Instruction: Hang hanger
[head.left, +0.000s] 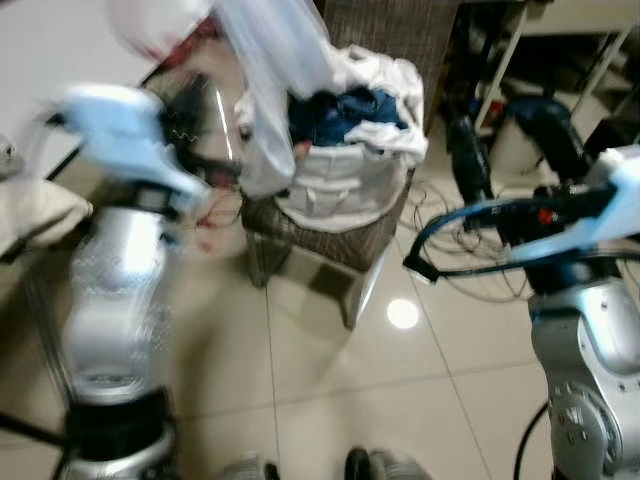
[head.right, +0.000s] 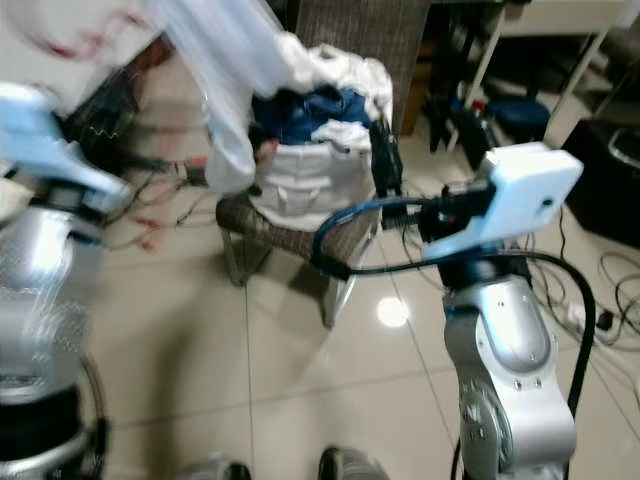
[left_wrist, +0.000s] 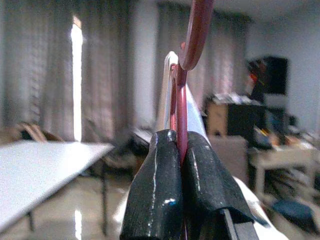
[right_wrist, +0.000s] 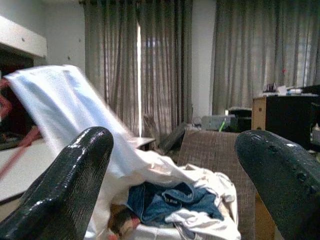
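Two black fingers of the left gripper (left_wrist: 181, 185) are pressed together on a thin bar of a dark red plastic hanger (left_wrist: 192, 37), whose broad shoulder runs up past the top edge of the left wrist view and is cut off there. A pale, whitish-blue garment (head.left: 270, 70) hangs from that hanger, smeared by motion blur in both eye views, so its shape is hard to read; it trails down beside a white fabric laundry bag (head.left: 345, 170) stuffed with dark blue and white clothes. That bag sits on a brown woven wicker chair (head.left: 330, 240). The right gripper (right_wrist: 175, 185) is held with its fingers spread wide apart and nothing between them, facing the bag. Glossy beige floor tiles (head.left: 400, 390) reflect a ceiling light, black cables lie tangled near the chair, and grey curtains (right_wrist: 165, 60) cover the far window.
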